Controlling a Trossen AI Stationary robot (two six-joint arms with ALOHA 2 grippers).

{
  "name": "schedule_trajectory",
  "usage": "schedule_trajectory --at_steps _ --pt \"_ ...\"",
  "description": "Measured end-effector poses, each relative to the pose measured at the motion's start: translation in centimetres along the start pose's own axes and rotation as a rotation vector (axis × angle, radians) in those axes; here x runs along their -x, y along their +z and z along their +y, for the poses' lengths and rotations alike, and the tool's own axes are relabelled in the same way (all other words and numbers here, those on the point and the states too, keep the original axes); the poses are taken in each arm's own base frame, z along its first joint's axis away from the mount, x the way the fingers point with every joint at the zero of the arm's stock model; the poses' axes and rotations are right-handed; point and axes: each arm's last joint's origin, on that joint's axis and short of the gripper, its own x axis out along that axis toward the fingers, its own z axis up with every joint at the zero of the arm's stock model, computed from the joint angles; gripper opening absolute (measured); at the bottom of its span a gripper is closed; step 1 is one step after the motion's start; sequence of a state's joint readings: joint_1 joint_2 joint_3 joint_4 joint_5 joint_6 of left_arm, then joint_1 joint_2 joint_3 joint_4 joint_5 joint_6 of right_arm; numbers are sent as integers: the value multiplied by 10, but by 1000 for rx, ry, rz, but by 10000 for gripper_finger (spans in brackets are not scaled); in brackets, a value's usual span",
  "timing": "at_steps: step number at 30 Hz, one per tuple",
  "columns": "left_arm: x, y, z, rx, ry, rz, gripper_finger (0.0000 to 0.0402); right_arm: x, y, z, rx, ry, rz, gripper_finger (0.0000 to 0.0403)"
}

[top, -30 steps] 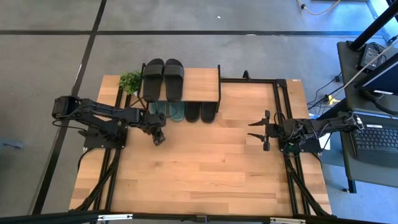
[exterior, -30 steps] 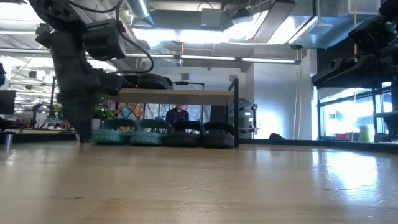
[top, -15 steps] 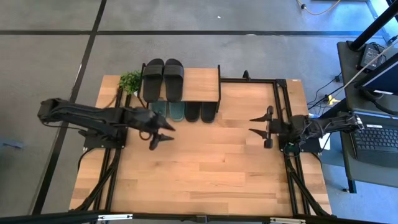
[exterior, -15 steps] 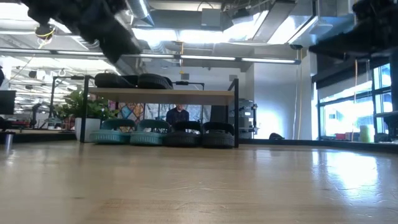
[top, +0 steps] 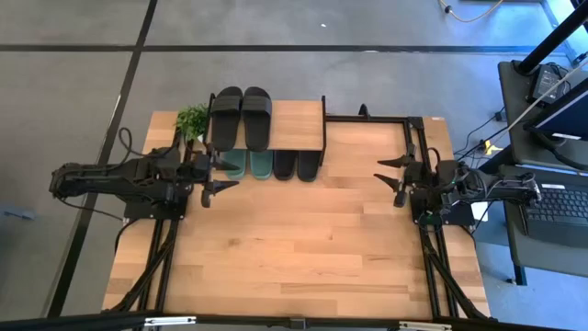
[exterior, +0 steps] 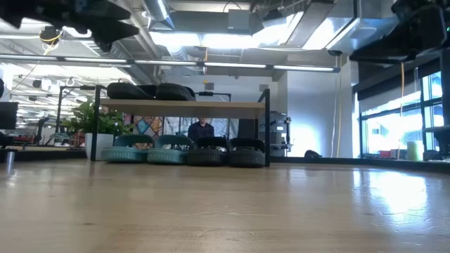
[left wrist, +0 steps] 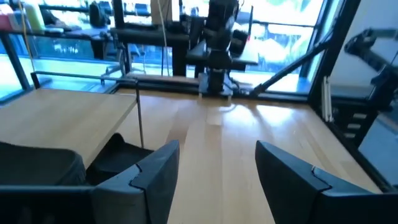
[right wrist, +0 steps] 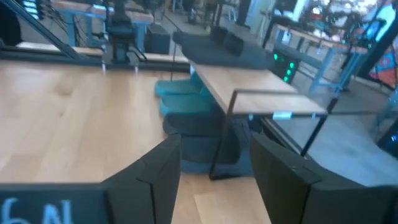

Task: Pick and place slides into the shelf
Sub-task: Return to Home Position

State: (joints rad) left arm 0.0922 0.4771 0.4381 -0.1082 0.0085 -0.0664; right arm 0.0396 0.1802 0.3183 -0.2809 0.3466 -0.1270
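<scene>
The shelf (top: 299, 124) stands at the table's far edge on thin black legs. Two black slides (top: 242, 117) lie on its light top board. Under the board, two teal slides (exterior: 148, 150) and two black slides (exterior: 226, 152) rest on the table in a row. My left gripper (top: 220, 177) hovers open and level, just off the shelf's near left corner, and touches nothing. My right gripper (top: 388, 175) hovers open near the table's right edge, pointing left. The left wrist view shows the shelf board (left wrist: 68, 115) beside my open left gripper (left wrist: 214, 177).
A small potted plant (top: 192, 118) stands at the shelf's left end. Black frame rails (top: 411, 138) run along the table's right and left sides. Bare wooden tabletop (top: 303, 239) stretches in front of the shelf. A person (exterior: 201, 129) sits far behind the shelf.
My left gripper has risen from the tabletop in front of the teal slides and tipped from pointing down to level. My right gripper has shifted a little toward the far edge. The slides have kept still.
</scene>
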Motion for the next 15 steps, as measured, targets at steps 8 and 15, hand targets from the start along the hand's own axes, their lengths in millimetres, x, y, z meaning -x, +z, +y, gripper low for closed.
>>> schedule_trajectory --at_steps 8,15 --pt "21 -34 2 40 -16 -169 204 -9 -16 0 -28 -39 -2 188" --pt "30 -56 3 55 -25 -236 204 -13 -26 3 -33 -14 8 188"
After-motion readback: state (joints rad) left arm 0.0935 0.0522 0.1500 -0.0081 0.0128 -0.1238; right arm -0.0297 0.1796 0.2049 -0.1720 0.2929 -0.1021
